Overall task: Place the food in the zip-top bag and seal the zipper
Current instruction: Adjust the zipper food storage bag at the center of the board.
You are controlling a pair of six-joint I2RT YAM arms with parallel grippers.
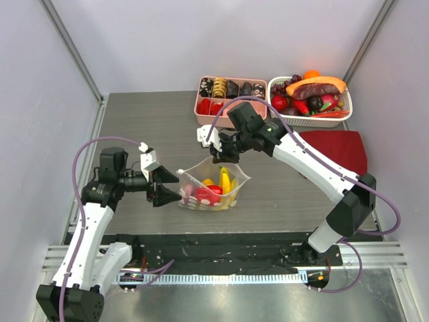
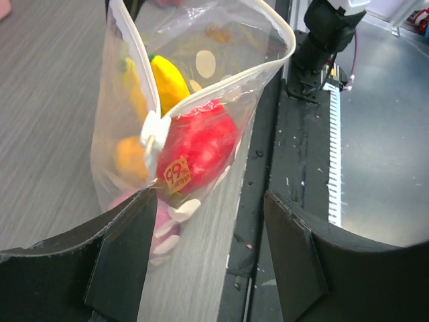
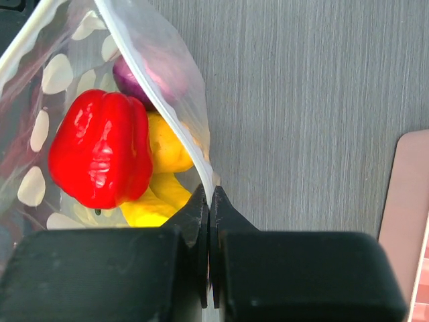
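This is a robotics lab test cell, not a home or a kitchen. 2 white-and-black robot arms, the left arm (image 1: 90,225) and the right arm (image 1: 312,164), are mounted on an aluminium rail (image 1: 382,255) at the near edge of a grey wood-grain worktop (image 1: 147,121). Purple cables (image 1: 79,157) loop loose off each arm. Plain white panels (image 1: 214,40) held by bare metal struts (image 1: 70,47) box the worktop in on 3 sides. A black mat (image 1: 221,241) lies along the front edge. The goods are props: plastic toy produce fills a white basket (image 1: 310,123), a pink compartment tray (image 1: 199,102) and a clear dotted zip-top bag (image 1: 194,181), near a dark red cloth (image 1: 338,149).
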